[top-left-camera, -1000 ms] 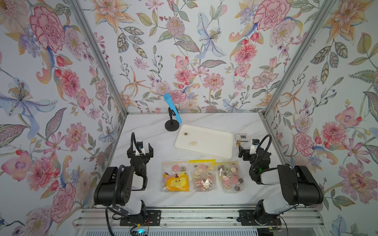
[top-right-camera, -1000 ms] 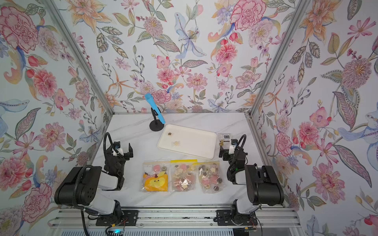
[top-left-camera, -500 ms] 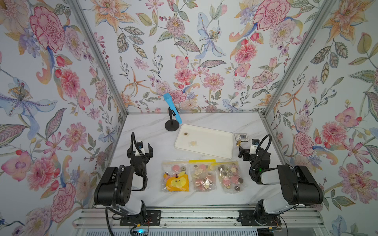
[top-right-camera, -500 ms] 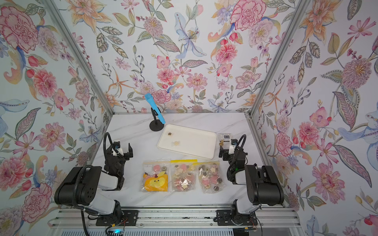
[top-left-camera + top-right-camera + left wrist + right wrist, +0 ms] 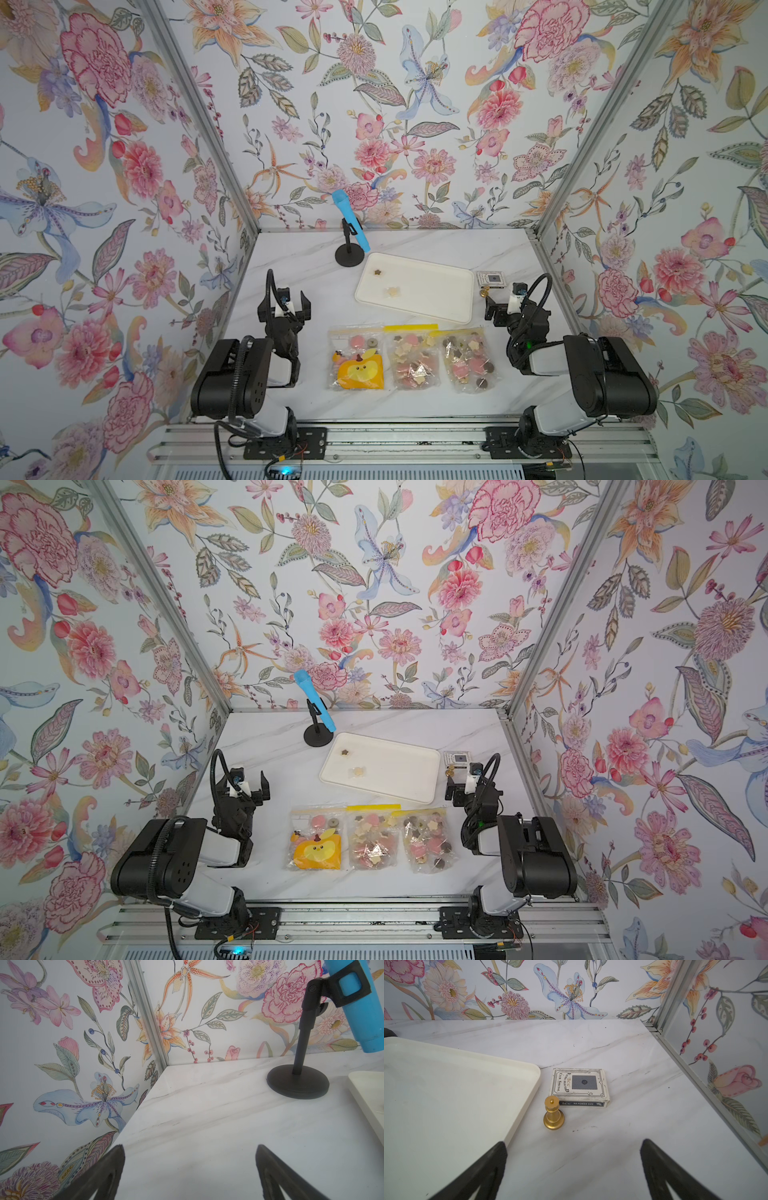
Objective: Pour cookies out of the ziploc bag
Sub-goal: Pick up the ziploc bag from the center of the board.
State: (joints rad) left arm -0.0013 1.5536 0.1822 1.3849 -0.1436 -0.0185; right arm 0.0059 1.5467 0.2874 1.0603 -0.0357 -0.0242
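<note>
Presently, on marble bench (image 5: pixel 299 266), toward front edge, between the two arms: row of three clear ziploc bags (image 5: pixel 413 359), flat, side by side, zip strips toward the tray. Inside: cookies (image 5: pixel 467 365), pink rounds, brown rounds, beige and dark stars. In leftmost bag also a yellow apple-shaped item (image 5: pixel 359 372).

Behind the row: cream tray (image 5: pixel 432 291), bearing two loose pieces, dark star cookie (image 5: pixel 377 272) and beige cookie (image 5: pixel 392 292).

Beyond tray's far left corner: blue microphone (image 5: pixel 351 220) on black stand (image 5: pixel 348 259).

At tray's right end: card box (image 5: pixel 579 1086), with gold chess piece (image 5: pixel 553 1114) just beside it.

Then left pincer (image 5: pixel 284 296): spread wide, holding nothing, well left of bags.

Likewise right pincer (image 5: pixel 574 1141): spread wide, holding nothing, near chess piece.
</note>
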